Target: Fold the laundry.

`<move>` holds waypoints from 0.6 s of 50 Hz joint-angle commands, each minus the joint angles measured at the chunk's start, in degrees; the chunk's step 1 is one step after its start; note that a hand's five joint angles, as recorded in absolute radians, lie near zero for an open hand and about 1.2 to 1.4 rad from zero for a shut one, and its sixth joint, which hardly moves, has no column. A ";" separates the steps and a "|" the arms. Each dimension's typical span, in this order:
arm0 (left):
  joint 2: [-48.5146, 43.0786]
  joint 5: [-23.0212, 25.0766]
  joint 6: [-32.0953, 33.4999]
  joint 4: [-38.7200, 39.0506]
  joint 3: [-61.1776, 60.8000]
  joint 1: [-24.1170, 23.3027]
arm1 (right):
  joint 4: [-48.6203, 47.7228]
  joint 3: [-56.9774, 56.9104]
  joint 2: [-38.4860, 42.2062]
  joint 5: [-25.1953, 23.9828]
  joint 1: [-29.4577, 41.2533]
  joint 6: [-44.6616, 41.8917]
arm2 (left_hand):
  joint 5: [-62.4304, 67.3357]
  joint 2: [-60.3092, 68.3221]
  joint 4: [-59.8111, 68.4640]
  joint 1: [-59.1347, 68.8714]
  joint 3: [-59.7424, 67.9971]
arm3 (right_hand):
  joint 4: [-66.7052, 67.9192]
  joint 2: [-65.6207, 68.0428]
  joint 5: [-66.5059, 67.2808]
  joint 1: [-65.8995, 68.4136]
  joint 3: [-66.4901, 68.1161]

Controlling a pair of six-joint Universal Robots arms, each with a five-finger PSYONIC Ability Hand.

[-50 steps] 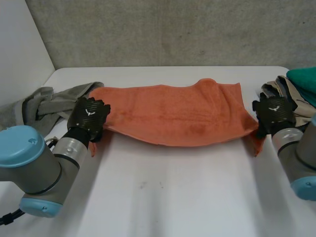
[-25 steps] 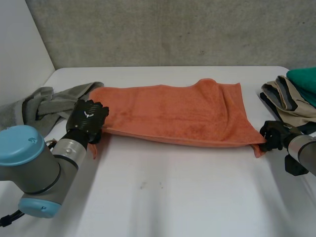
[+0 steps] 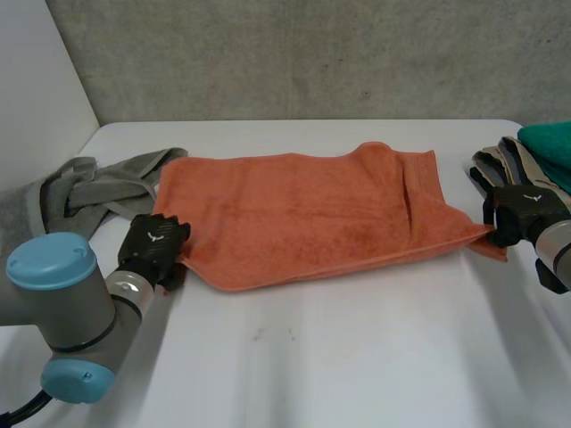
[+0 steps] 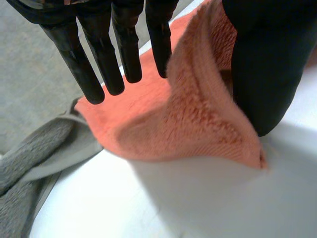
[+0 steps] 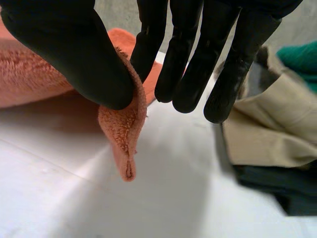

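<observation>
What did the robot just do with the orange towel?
The left hand pulled its corner of the orange towel toward the robot; the right hand drew its corner outward, spreading the towel. Both still pinch their corners. The grey cloth and clothes pile stayed put.

Soft, even, moderately bright indoor light

Surface (image 3: 357, 357): white, matte, rounded far corners, soft diffuse shadows. Behind it a rough grey concrete wall (image 3: 312, 53). A plain white panel (image 3: 36, 89) closes the left side.
</observation>
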 commanded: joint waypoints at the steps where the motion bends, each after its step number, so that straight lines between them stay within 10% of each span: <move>1: 0.75 -6.14 0.13 0.38 -0.23 -0.34 | -1.77 1.79 -0.67 2.97 0.35 -6.52 | -0.08 -0.75 -0.29 -1.18 -1.10 | 11.95 12.73 13.12 23.41 12.10; 7: 1.02 -7.55 0.30 0.65 -0.31 -0.17 | -1.69 2.15 -0.58 2.98 0.44 -8.99 | 3.76 3.09 3.56 2.66 2.74 | 11.95 12.73 13.12 23.41 12.10; 12: 2.86 -7.12 0.39 -0.05 -0.75 -0.34 | -1.07 2.50 -1.02 3.06 0.62 -13.55 | 52.78 52.11 52.57 51.67 51.75 | 11.95 12.73 13.12 23.41 12.10; 30: 28.17 -7.03 16.91 -29.91 -13.40 -1.83 | 23.87 13.21 -22.55 3.50 -3.50 -58.45 | 52.88 52.21 52.68 51.78 51.86 | 11.95 12.73 13.12 23.41 12.10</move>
